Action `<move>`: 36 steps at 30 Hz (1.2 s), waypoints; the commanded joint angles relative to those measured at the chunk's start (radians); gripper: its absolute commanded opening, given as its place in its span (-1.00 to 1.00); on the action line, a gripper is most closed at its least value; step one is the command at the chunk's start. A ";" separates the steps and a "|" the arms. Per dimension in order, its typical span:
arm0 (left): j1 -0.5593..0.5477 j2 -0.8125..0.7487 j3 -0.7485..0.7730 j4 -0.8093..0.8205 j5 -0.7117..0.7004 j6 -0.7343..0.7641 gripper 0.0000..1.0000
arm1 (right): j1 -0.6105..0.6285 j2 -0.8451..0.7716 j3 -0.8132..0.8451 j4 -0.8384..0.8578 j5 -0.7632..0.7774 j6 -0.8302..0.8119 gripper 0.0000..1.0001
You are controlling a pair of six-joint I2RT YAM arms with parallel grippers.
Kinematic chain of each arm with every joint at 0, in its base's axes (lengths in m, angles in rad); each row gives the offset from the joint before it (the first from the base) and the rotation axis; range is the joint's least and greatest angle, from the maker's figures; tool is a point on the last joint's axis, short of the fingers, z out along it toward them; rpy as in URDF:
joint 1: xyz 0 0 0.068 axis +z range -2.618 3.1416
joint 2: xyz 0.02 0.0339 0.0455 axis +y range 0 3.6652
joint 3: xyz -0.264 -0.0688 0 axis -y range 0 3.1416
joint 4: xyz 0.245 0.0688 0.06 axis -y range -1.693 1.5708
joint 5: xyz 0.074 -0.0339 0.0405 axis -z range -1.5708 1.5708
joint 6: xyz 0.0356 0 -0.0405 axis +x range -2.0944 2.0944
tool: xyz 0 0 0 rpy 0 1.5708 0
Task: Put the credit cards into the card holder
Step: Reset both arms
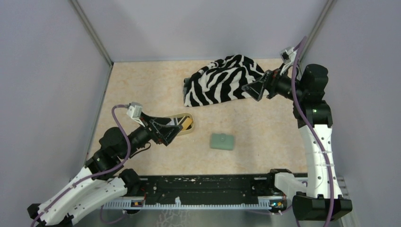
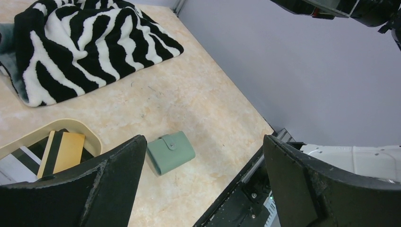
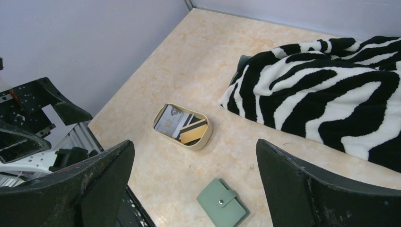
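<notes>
The sage-green card holder (image 1: 222, 141) lies shut, its snap strap fastened, flat on the table near the front middle; it also shows in the left wrist view (image 2: 171, 152) and the right wrist view (image 3: 222, 208). The credit cards (image 3: 189, 130), one yellow-orange with a dark band and others pale or striped, rest inside a tan oval tray (image 3: 204, 140) to the holder's left. My left gripper (image 1: 173, 135) hovers open over that tray's near side, partly hiding it, with nothing between its fingers. My right gripper (image 1: 251, 93) hangs open at the back right, above the edge of the zebra cloth.
A zebra-striped cloth (image 1: 222, 80) is heaped at the back of the table. Grey walls close in the left, back and right sides. A black rail (image 1: 203, 191) runs along the near edge between the arm bases.
</notes>
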 commanded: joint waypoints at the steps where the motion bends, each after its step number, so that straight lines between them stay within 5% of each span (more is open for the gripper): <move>1: -0.001 -0.007 -0.013 0.025 -0.005 -0.012 0.97 | -0.010 -0.019 0.004 0.044 0.018 -0.005 0.97; 36: -0.001 -0.042 -0.077 0.031 -0.033 -0.047 0.97 | -0.010 -0.020 -0.024 0.062 0.029 -0.035 0.97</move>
